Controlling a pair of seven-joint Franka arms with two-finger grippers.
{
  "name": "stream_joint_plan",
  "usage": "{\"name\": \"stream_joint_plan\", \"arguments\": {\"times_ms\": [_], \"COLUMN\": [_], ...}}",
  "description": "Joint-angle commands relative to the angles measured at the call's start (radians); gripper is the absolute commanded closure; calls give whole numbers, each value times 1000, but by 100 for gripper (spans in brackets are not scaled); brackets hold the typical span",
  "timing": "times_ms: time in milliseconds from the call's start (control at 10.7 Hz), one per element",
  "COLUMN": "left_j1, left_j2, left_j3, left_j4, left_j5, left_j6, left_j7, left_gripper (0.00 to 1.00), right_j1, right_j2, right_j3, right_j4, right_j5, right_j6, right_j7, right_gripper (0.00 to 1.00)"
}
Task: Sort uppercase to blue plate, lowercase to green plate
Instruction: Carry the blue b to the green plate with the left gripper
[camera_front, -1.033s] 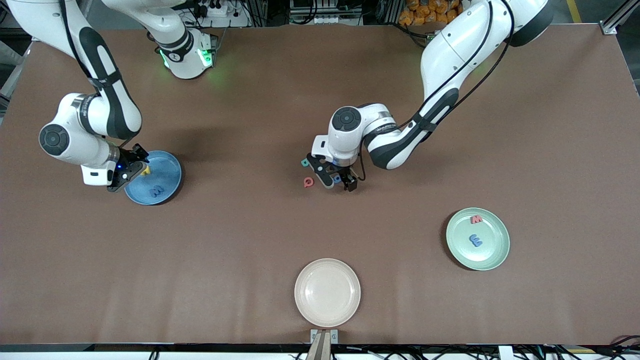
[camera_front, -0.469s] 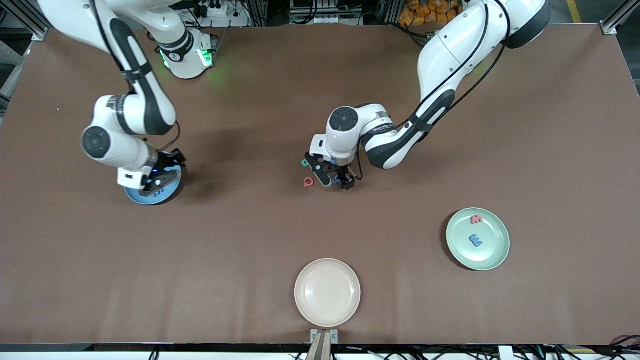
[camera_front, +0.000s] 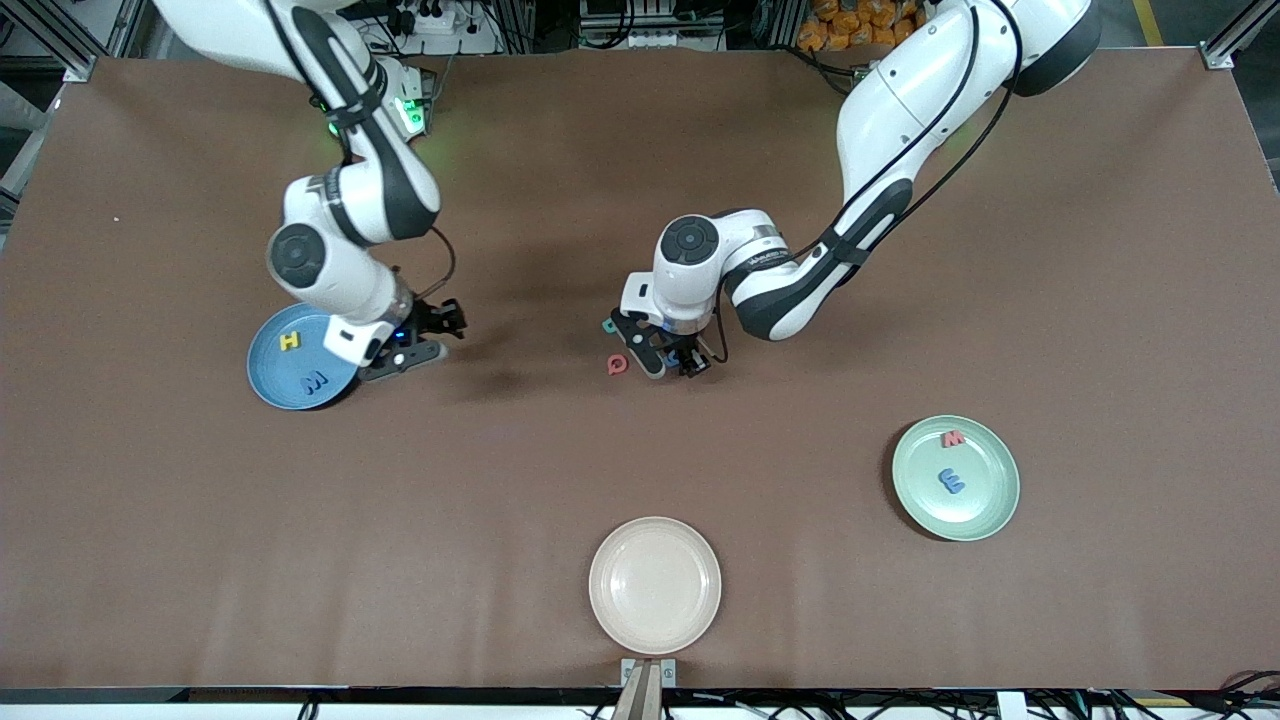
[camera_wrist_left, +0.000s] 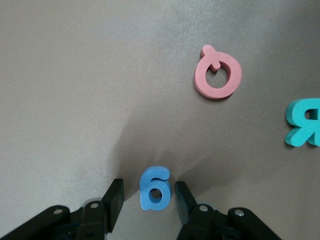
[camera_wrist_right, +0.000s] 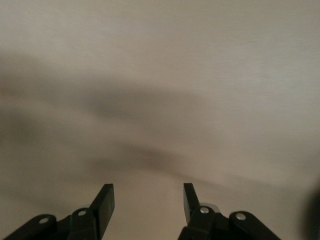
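Left gripper (camera_wrist_left: 148, 189) low over the table's middle, jaws apart and straddling the blue g-like letter (camera_wrist_left: 155, 188). One finger sits just beside the letter; a sliver of table shows between the other finger and the letter, so it is not clamped. In the left wrist view the letter reads as a "6". In the front view it is almost wholly hidden under the gripper (camera_front: 672, 360).

Red Q (camera_wrist_left: 218, 73) lies flat on the table near the blue letter, tail clearly legible; also seen in the front view (camera_front: 617, 364). Teal R (camera_wrist_left: 303, 122) is cut off by the wrist view's edge; in the front view only a corner (camera_front: 608, 325) shows beside the left wrist.

Right gripper (camera_front: 420, 340) is over bare table (camera_front: 900, 250) just beside the blue plate (camera_front: 270, 385), jaws apart and empty (camera_wrist_right: 148, 195). Its wrist view is smeared, showing only tabletop and shadow.

Blue plate holds the yellow H (camera_front: 290, 341), readable, and the blue W (camera_front: 315, 382), which reads as "M" from this side. Part of its rim is covered by the right wrist.

Green plate (camera_front: 990, 510), toward the left arm's end, holds a red w/m letter (camera_front: 953, 438) and a blue e (camera_front: 951, 481).

Beige plate (camera_front: 654, 585) is nearest the front camera. Small print on the left forearm cannot be read.
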Motion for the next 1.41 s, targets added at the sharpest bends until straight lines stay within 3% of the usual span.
{"name": "stream_joint_plan", "arguments": {"times_ms": [0, 94, 188, 469, 657, 939, 1033, 1127, 1315], "left_j1": [-4, 5, 11, 72, 149, 360, 431, 500, 528], "left_j2": [-3, -7, -19, -68, -149, -268, -274, -271, -264], "left_j3": [26, 32, 48, 48, 42, -3, 3, 17, 90], "left_j4": [1, 1, 1, -4, -11, -19, -10, -11, -11], "left_j5": [-11, -8, -10, -16, -77, -236, -343, -362, -370], "left_j6": [-3, -8, -11, -22, -66, -225, -279, -289, -289], "left_j7": [11, 12, 12, 12, 17, 17, 22, 25, 20], "left_gripper": [76, 82, 82, 100, 100, 100, 100, 100, 100], "right_j1": [48, 75, 95, 178, 212, 259, 261, 261, 269], "right_j2": [36, 73, 120, 251, 336, 406, 423, 429, 440], "right_j3": [65, 72, 72, 72, 72, 70, 70, 70, 70], "right_j4": [-10, 12, 62, 261, 373, 470, 486, 486, 487], "right_j5": [21, 16, 16, 4, 2, -59, -118, -160, -162], "right_j6": [125, 154, 154, 139, 134, 92, 90, 90, 91], "right_j7": [213, 293, 327, 546, 663, 818, 884, 915, 924], "right_gripper": [36, 38, 38, 38, 38, 40, 40, 40, 40]}}
